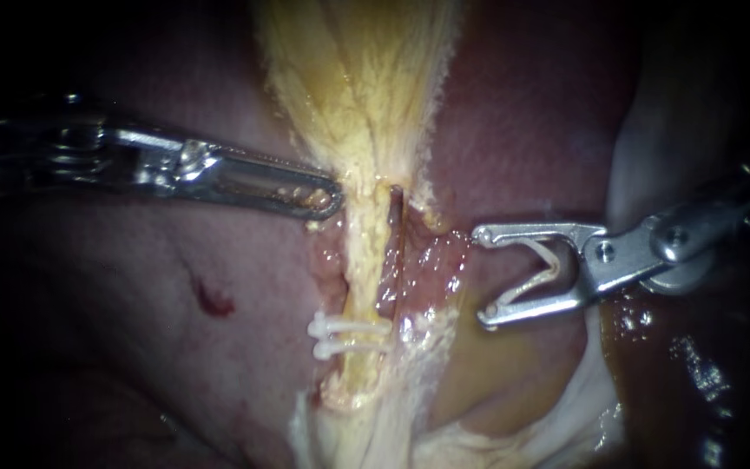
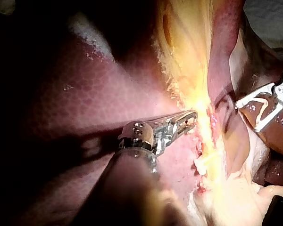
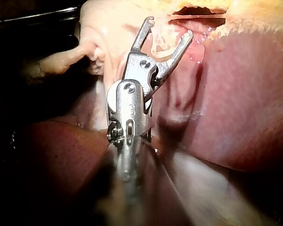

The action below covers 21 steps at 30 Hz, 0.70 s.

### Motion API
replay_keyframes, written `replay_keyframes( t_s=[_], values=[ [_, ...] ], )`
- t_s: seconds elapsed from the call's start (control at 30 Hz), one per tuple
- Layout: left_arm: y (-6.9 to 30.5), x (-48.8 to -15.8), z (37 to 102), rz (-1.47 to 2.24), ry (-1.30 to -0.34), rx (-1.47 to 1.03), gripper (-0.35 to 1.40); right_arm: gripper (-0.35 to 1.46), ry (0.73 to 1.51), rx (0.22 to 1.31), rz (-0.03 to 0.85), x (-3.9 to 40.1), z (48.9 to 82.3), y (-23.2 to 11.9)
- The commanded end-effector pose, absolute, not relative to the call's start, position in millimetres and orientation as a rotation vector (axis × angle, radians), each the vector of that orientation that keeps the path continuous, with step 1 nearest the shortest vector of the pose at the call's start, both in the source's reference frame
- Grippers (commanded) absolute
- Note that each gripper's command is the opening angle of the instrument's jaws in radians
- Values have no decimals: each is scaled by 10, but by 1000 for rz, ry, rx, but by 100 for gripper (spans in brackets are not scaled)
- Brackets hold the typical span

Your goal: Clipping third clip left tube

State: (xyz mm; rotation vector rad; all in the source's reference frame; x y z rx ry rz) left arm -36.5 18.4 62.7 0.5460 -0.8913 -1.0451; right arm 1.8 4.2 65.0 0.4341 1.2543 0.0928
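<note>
The right instrument [image 1: 482, 276] is hanging just off the dissected strip. Its jaws are spread wide, each one lying along a leg of a white V-shaped clip [image 1: 531, 284], so they are gripping that clip and nothing else. Their tips are touching no tissue, and a narrow band of wet pink raw tissue [image 1: 440, 260] is lying open between them and the tubes. Behind the instrument's shaft a pale whitish fold [image 1: 644, 148] is closing off the right side.

The left instrument [image 1: 327, 198] is lying across from the left with its jaws closed on tissue. Yellow flecks are clinging to the rounded tip, which is holding the left edge of the strand.

That strand, the pale yellow fibrous left tube [image 1: 365, 260], is running top to bottom through the middle and fanning out wider above. Lower down, two white clips [image 1: 345, 327] are crossing it close together, their ends sticking out on its left side. The stretch between the upper clip and the left instrument's tip is showing bare. Just to its right, a thin dark reddish tube [image 1: 395, 217] is standing between it and the clip-bearing jaws.

The smooth pink liver [image 1: 158, 365] is spreading away to the left, carrying a small dark red spot [image 1: 213, 300].
</note>
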Motion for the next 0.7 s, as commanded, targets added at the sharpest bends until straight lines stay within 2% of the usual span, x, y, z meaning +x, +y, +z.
replay_keyframes(
  t_s=[0.03, 0.3, 0.7],
  values=[
    [183, -364, 626, -1045, -892, 548, -35, 50, 1255, 434, 94, 19, 649, 42],
    [194, -342, 595, -1048, -884, 560, -35, 50, 1255, 434, 94, 18, 649, 43],
    [220, -301, 535, -1101, -937, 529, -35, 50, 1256, 436, 95, 19, 645, 44]
  ],
)
